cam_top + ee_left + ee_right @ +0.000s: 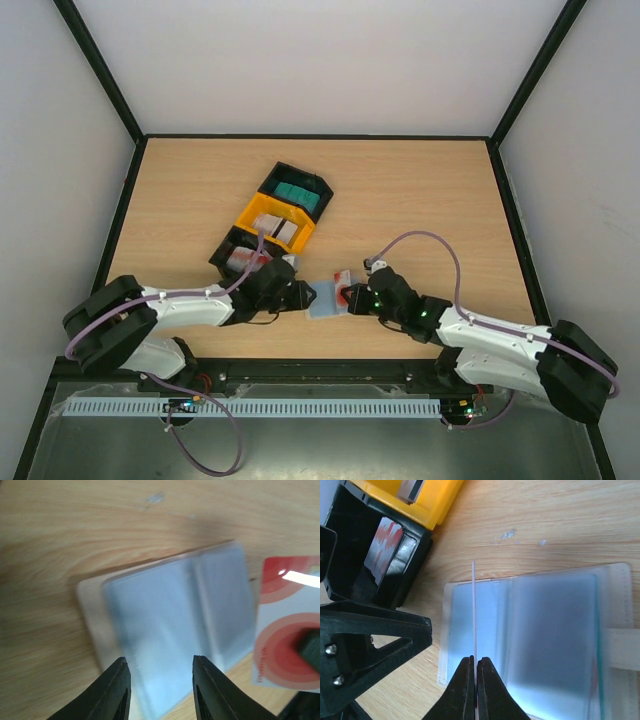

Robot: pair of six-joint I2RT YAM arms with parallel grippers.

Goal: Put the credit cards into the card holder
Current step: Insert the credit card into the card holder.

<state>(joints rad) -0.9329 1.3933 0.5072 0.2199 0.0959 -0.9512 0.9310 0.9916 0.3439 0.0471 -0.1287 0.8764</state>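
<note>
credit card [281,605] (red rings) pinched upright in the tight-closed right claw [474,662], unfolded card holder [555,630] beneath it; left claw [160,661] parted, empty, at the holder's edge

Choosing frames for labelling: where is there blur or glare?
Left wrist: card holder smeared by blur, white glare streak on the credit card. Right wrist: sharper, though the holder's plastic looks hazy. Top external: evenly lit, no glare.
</note>
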